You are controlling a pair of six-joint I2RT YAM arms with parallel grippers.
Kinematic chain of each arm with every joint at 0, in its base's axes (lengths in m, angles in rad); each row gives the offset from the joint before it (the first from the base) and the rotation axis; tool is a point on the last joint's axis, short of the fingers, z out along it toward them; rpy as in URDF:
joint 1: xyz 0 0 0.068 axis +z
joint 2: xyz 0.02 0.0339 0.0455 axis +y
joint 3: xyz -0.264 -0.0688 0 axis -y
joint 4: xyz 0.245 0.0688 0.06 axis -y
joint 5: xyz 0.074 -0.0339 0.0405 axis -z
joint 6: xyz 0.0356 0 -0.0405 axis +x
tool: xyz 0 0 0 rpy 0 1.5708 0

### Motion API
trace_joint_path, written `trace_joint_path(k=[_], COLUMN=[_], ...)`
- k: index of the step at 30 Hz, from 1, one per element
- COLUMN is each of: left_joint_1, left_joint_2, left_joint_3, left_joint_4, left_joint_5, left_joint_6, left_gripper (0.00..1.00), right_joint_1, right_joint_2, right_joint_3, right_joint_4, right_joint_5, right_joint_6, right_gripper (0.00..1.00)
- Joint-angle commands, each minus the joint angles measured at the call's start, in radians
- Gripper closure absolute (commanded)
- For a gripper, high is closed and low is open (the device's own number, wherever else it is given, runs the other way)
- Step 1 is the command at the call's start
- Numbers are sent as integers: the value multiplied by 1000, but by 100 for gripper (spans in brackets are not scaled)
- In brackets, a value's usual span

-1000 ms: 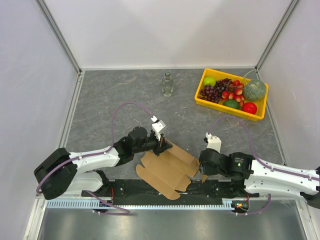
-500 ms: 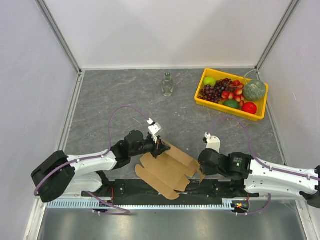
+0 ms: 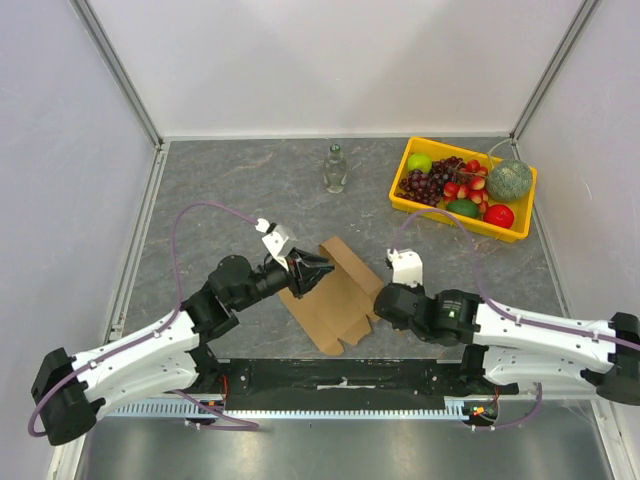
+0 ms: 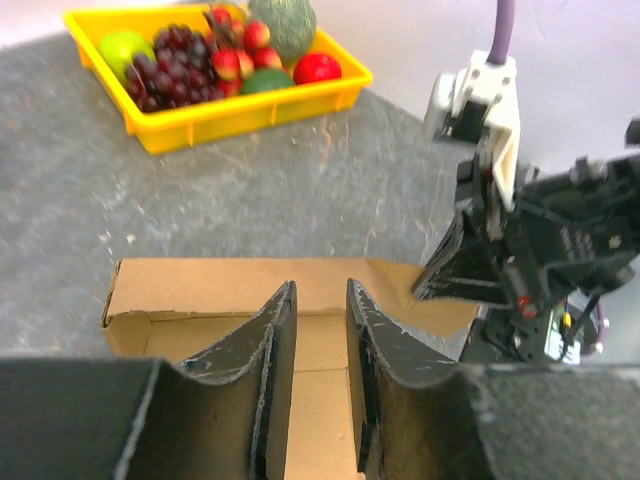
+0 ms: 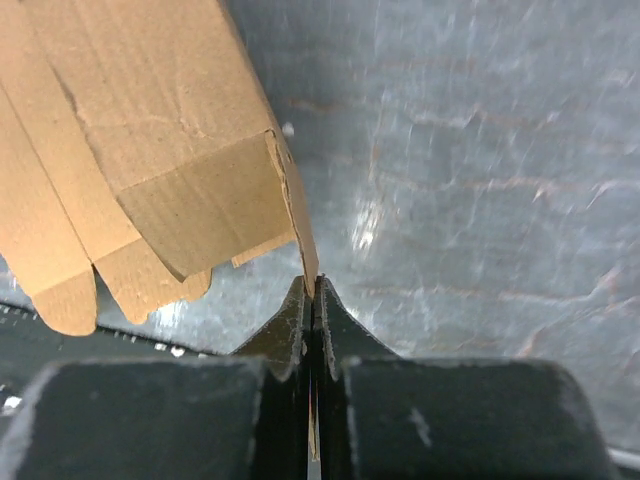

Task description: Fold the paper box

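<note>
Cardboard: the paper box lies on the grey speckled worktop, between the arms. Only the right wrist view shows the right gripper pinched on a flap edge. The left gripper is narrowly parted over a panel. White walls around.

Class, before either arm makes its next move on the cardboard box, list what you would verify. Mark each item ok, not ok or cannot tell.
1. Grip of right pincer on an edge of the paper box: ok, shut on it.
2. Grip of left pincer on the box: not ok, its fingers stand apart over a panel.
3. Those fingers touching the cardboard: cannot tell.
4. Box closed into a carton: not ok, its flaps are loose.
5. Clearance from glass bottle and yellow tray: ok, both sit apart from the box.
</note>
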Motion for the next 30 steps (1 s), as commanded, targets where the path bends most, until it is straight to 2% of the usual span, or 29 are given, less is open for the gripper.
trace_joint_path(k=[1,3,7,11,19,24,30], left_joint_1=[23,49,141,244,307,322,342], left_joint_2=[-9,-2,9,46,202,261,305], left_joint_3=[96,119,154,190,291,316,309], left_joint_4=[-84,-103,-109,-101,-104,-126,-129], left_joint_5=[-67,-57,6,86,177,209,192], left_joint_6=[86,95,84,60,63,104,163], left_gripper=[67,67,67,67,70,76,76], right_joint_1=[-29,-56,-156,-289,-484,-507,-552], right_joint_2=[71,75,60,77,339,456,519], right_joint_3=[92,88,59,40,175,260,327], right_joint_4=[118,208,400,538,525,493,479], right_joint_5=[173,162,38,-236,-744,-815,-869], right_joint_6=[-253,-402,-696,-934,-1217,-1327,-1409], right_gripper=[100,100,100,100,99,99,99])
